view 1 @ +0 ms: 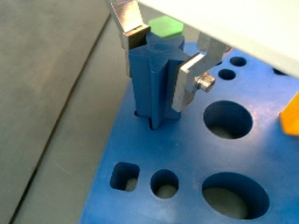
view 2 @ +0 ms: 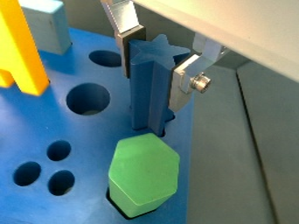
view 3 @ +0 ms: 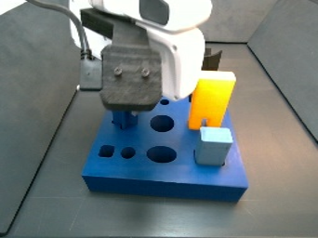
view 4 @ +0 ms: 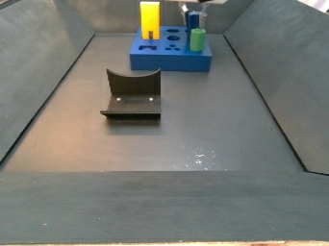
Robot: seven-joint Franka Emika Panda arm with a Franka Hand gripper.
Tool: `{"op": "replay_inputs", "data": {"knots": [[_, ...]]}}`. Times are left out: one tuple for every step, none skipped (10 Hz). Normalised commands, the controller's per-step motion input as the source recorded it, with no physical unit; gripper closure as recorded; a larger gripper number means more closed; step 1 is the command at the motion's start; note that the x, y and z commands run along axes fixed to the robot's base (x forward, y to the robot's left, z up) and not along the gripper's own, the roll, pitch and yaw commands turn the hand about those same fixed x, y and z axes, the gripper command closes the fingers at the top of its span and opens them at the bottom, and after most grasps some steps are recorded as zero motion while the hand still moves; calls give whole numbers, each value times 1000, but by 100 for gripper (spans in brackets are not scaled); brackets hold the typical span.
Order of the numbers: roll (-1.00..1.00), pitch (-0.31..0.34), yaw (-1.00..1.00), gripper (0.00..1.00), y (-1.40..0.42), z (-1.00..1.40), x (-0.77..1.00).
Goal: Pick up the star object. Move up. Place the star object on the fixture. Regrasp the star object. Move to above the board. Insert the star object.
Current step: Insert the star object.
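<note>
Your gripper (view 1: 162, 63) sits low over the board (view 1: 176, 166), its silver fingers (view 2: 187, 80) pressed against the flanks of the star object (view 2: 149, 83), so you have the dark blue peg clamped between them. In both wrist views the peg stands upright with its lower end inside a hole in the board (view 2: 70, 131); how deep it sits you cannot tell. Just beside the gripper, a green hexagonal peg (view 2: 142, 173) stands in the board, near the star object but not touching the fingers. On the gripper's far side rises the yellow block (view 3: 211, 100), with a pale blue cube (view 3: 214, 146) close to it, both on the board. Round holes (view 1: 228, 118) lie open near the fingers. The fixture (view 4: 130, 94) stands on the floor well apart from the gripper (view 4: 193, 13).
</note>
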Motion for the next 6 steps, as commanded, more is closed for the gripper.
{"op": "replay_inputs", "data": {"knots": [[-54, 74, -329, 100, 0, -617, 0], [-93, 0, -51, 100, 0, -446, 0], [-111, 0, -40, 100, 0, -483, 29], [-301, -67, -40, 100, 60, -326, 0], [-157, -79, 0, 100, 11, -154, 0], [0, 0, 0, 100, 0, 0, 0]]}}
